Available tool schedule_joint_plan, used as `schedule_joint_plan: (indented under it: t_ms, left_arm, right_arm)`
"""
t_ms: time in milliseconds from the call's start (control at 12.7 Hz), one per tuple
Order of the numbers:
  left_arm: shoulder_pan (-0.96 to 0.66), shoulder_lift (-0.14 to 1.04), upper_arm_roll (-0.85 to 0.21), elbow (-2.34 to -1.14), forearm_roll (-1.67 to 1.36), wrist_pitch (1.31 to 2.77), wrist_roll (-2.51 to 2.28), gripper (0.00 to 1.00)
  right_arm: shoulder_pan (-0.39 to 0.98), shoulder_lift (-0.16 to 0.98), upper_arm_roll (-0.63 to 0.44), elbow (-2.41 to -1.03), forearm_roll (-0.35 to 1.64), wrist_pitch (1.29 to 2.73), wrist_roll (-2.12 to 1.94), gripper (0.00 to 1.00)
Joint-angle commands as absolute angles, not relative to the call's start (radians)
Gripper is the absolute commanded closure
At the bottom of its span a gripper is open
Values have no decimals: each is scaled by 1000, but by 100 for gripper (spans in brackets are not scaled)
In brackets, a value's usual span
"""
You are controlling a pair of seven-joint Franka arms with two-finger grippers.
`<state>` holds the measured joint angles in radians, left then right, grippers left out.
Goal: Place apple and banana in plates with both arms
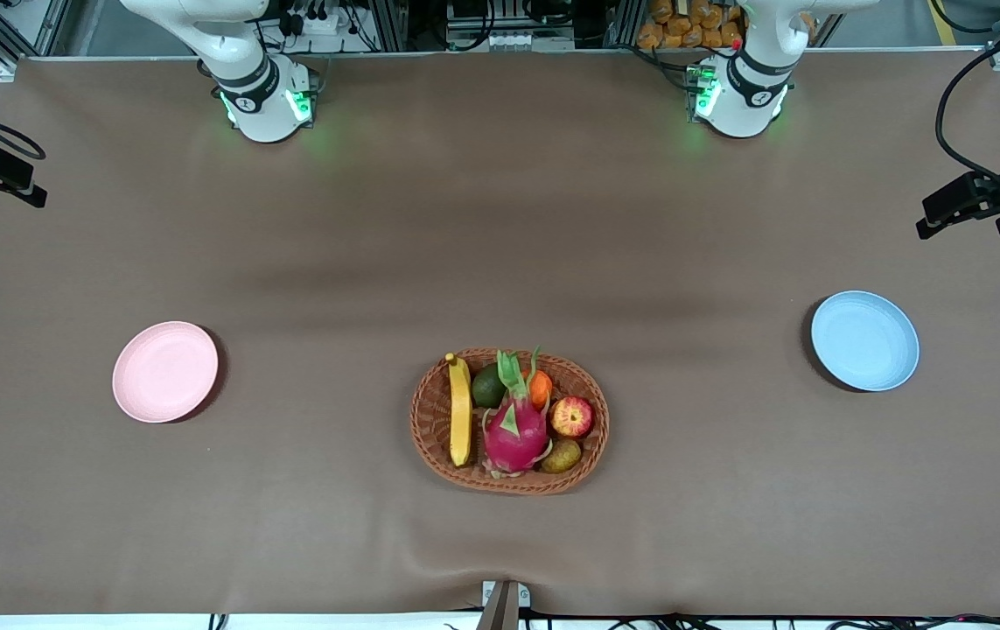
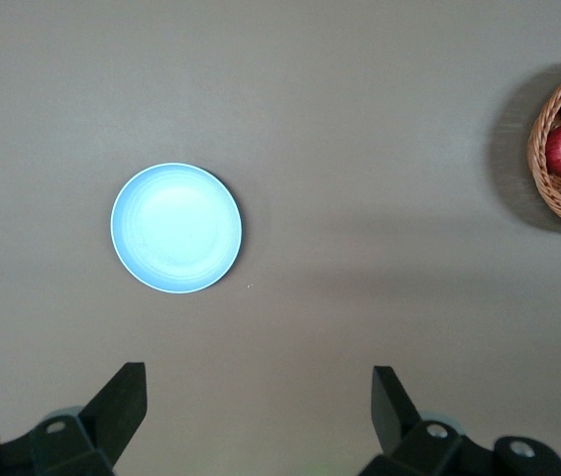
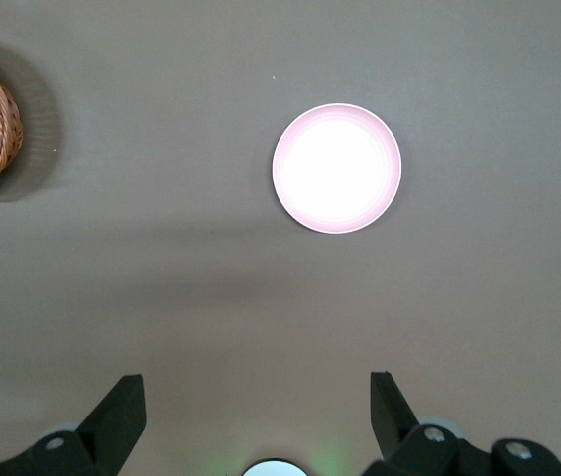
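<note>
the woven basket [image 1: 432,407] lies nearest the front camera, at mid-table, and holds the banana [image 1: 459,409] along its rim toward the right arm's end, the apple [image 1: 572,416] toward the left arm's end, a pink dragon fruit [image 1: 514,429] between them, plus a dark green fruit [image 1: 488,386], an orange fruit [image 1: 540,388] and a brownish-green fruit [image 1: 561,456]. the pink plate [image 1: 165,371] sits bare toward the right arm's end, the blue plate [image 1: 865,340] bare toward the left arm's end; both are well apart from the basket. the front view shows only dark hardware at its side edges. the left wrist view shows the left gripper [image 2: 259,409] raised over bare table, fingers spread wide, holding nothing. the right wrist view shows the right gripper [image 3: 258,411] likewise spread and holding nothing.
</note>
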<state>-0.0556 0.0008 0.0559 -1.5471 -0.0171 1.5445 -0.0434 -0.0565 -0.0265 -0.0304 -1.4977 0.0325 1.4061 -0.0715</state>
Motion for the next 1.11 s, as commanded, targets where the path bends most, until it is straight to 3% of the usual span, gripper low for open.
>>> schedule_joint_plan:
  t_ms: [0,1026]
  left_arm:
    - [-58,-6,52,-1549,5,1542,-49,0]
    - [-72,43,48,-1540,-8,1542,-14,0]
  right_arm:
    - [-57,-38,-29,-1497,14,1393,-83,0]
    - [-60,-31,-31,-1502,21,1384,-84,0]
